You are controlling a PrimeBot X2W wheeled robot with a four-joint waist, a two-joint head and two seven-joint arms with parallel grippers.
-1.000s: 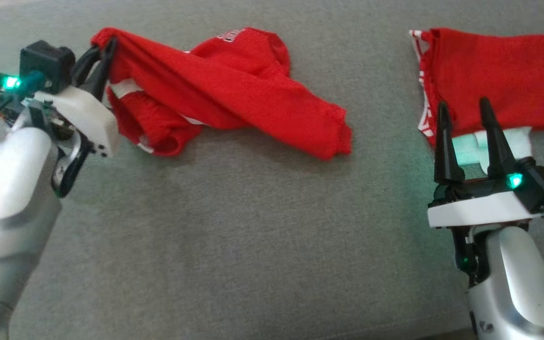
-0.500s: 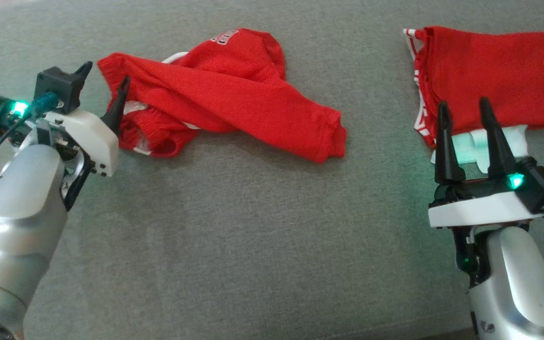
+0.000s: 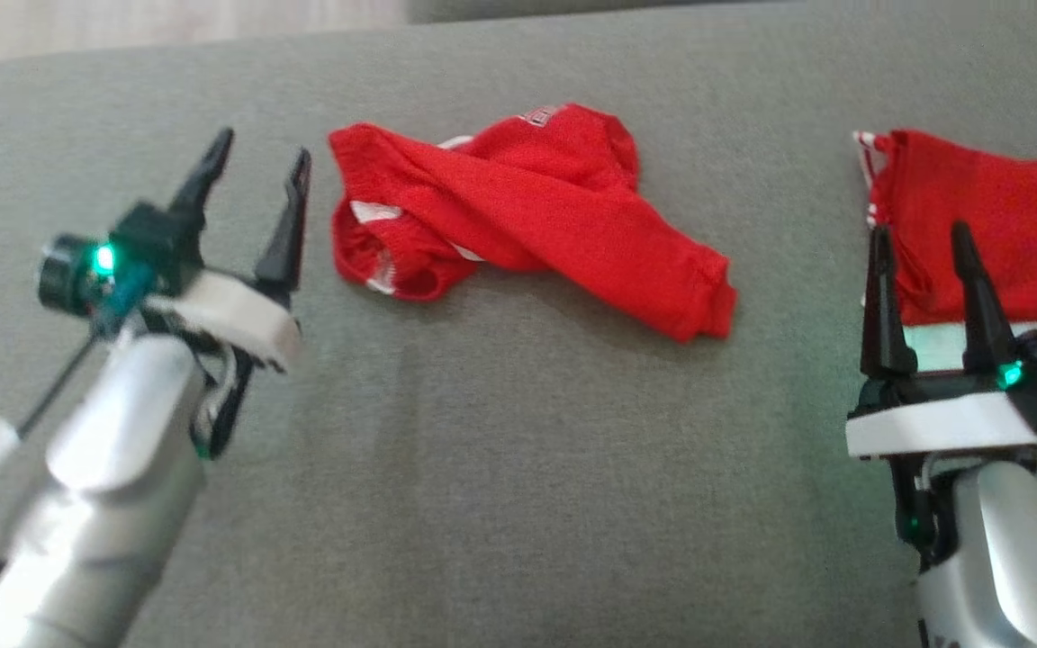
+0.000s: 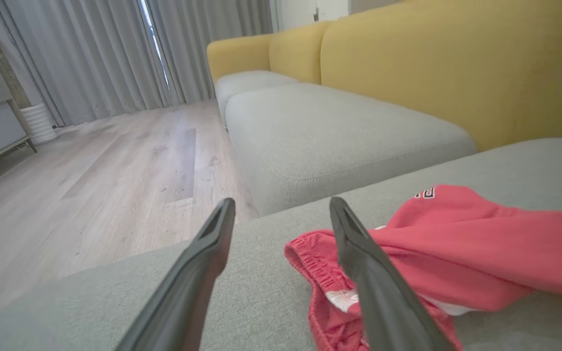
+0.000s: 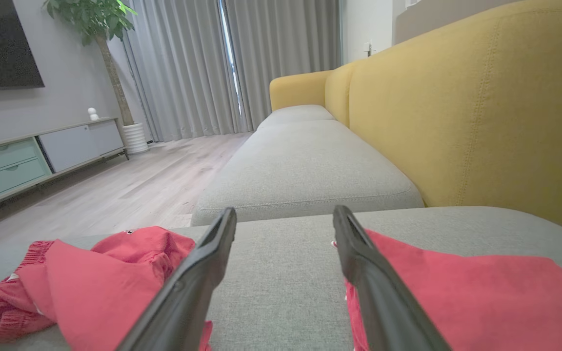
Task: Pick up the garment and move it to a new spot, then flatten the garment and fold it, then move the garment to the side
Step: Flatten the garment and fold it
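Observation:
A crumpled red garment [image 3: 536, 216] with white trim lies on the grey cushion [image 3: 518, 468], its waistband end at the left. In the left wrist view the garment [image 4: 456, 253] sits to the right of the fingers. My left gripper [image 3: 262, 162] is open just left of it, apart from the cloth, with nothing between its fingers. My right gripper [image 3: 924, 243] is open at the right, its fingers over the near edge of a second, flatter red garment [image 3: 996, 225]. In the right wrist view both red pieces lie in front, the crumpled garment [image 5: 90, 278] at the left.
A white and pale green cloth [image 3: 933, 346] peeks from under the flatter red garment. Beyond the cushion stand a yellow-backed sofa [image 4: 432, 63], wooden floor [image 4: 90, 170], grey curtains [image 5: 203, 63] and a low cabinet [image 5: 42, 151].
My left gripper has opened and let go of the garment's waistband end, which dropped onto the cushion. The gripper drew back to the left. The head view has shifted.

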